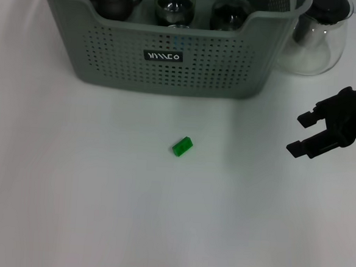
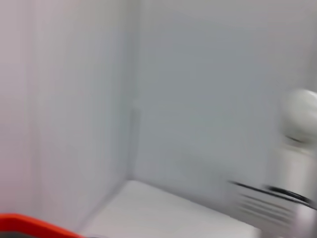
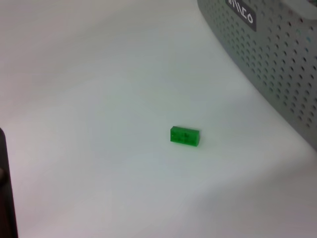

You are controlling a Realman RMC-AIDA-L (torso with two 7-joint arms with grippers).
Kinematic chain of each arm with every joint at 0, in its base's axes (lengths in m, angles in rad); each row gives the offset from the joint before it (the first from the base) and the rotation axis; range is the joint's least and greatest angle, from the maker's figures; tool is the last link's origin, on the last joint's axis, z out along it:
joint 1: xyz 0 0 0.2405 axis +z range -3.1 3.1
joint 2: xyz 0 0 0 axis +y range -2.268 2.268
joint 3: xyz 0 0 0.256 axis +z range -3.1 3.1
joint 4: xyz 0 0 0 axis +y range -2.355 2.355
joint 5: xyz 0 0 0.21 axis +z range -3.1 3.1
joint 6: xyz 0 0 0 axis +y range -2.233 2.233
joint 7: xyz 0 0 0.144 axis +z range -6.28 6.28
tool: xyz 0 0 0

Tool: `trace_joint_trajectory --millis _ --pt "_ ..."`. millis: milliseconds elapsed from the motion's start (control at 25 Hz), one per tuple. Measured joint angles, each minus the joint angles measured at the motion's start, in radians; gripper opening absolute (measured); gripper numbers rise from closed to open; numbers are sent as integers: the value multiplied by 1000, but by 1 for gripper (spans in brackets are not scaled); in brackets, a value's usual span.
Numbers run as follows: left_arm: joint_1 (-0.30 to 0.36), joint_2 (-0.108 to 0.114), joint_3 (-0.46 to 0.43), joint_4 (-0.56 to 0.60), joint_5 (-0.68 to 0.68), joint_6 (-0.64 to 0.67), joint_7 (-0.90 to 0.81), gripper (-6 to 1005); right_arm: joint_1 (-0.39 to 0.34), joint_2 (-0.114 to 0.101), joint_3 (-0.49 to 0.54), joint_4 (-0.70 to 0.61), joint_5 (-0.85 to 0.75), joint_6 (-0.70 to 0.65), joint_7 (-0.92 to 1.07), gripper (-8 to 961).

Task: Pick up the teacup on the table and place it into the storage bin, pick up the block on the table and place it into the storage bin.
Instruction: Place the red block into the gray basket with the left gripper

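A small green block [image 1: 182, 146] lies on the white table, in front of the storage bin [image 1: 171, 63], which stands at the back. My right gripper [image 1: 301, 133] hovers open over the table's right side, well to the right of the block, with nothing between its black fingers. The right wrist view shows the block [image 3: 184, 136] lying alone, with the storage bin's perforated wall [image 3: 277, 64] beside it. No teacup shows on the table. Dark and glass vessels [image 1: 175, 5] sit inside the bin; I cannot tell which is the teacup. My left gripper is out of view.
A clear glass pitcher [image 1: 316, 39] with a dark lid stands just right of the bin, behind my right gripper. The left wrist view shows pale walls, a white surface and a red-orange edge [image 2: 29, 225].
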Motion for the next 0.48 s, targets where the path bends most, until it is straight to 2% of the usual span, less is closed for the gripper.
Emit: trace_joint_trajectory --millis 40,80,200,480 --pt "0 0 0 0 0 0 0 413 -1 0 0 0 0 0 0 807" --pt "-32 16 15 -42 60 -44 -14 413 -1 0 0 0 -1 -1 0 807" --pt "-116 34 48 -167 230 -144 -36 414 -5 0 0 0 -1 -2 -2 807" --pt "-279 30 95 -484 525 -337 -58 417 -6 -1 0 0 -2 0 -7 806"
